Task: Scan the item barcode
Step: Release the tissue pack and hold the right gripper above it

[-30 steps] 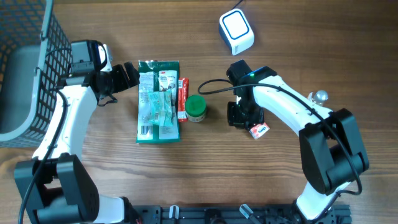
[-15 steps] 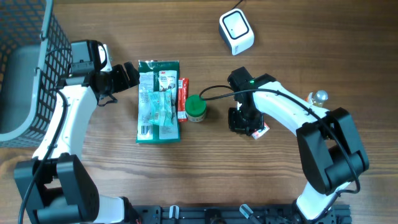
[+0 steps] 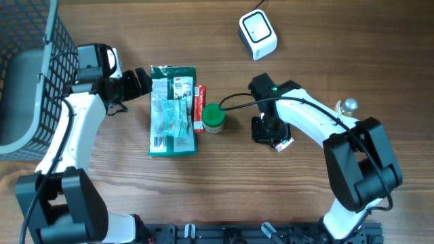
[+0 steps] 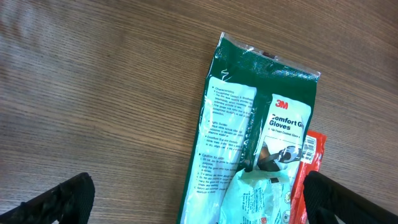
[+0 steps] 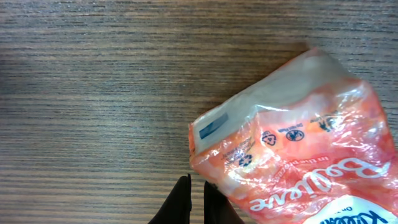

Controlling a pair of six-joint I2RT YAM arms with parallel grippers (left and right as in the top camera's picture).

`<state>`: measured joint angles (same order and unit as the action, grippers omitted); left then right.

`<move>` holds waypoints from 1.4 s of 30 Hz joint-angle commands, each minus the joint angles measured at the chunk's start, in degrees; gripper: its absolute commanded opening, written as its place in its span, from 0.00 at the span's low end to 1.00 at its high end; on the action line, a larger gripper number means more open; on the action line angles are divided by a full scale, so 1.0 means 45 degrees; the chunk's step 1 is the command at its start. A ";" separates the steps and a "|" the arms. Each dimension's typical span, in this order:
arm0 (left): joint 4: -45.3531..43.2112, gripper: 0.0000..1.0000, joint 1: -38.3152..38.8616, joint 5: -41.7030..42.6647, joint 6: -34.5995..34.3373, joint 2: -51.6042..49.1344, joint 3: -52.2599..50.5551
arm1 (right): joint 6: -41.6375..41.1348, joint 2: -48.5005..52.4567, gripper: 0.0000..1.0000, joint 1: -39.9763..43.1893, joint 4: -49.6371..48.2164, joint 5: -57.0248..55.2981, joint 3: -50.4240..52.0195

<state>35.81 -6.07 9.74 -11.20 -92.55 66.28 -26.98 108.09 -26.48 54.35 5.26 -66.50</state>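
An orange-and-white snack packet [image 5: 298, 155] lies on the wooden table, partly under my right wrist [image 3: 283, 143]. My right gripper [image 5: 198, 200] is shut, its fingers nearly touching. The packet's edge rests against the right finger, and I see no film between the two. From overhead the right gripper [image 3: 266, 132] sits just left of the packet. The white barcode scanner [image 3: 258, 34] stands at the back of the table. My left gripper [image 4: 205, 205] hangs wide open just left of the top end of a green glove pack [image 4: 249, 137], holding nothing.
A thin red packet [image 3: 199, 107] and a green-lidded jar [image 3: 214, 117] lie right of the glove pack [image 3: 173, 110]. A wire basket [image 3: 27, 74] fills the far left. A small clear bulb-like object [image 3: 348, 105] sits beside the right arm.
My right wrist has shifted slightly toward the packet and now covers more of it. The left arm and the other items have not moved.
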 commanded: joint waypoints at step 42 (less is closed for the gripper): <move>-0.0049 1.00 -0.0112 -0.0087 0.0112 0.0141 0.0165 | -0.0364 0.0097 0.06 0.0306 0.0170 -0.1054 0.0107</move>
<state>35.81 -6.07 9.74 -11.20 -92.55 66.28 -29.26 108.09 -25.17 55.18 -0.01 -66.46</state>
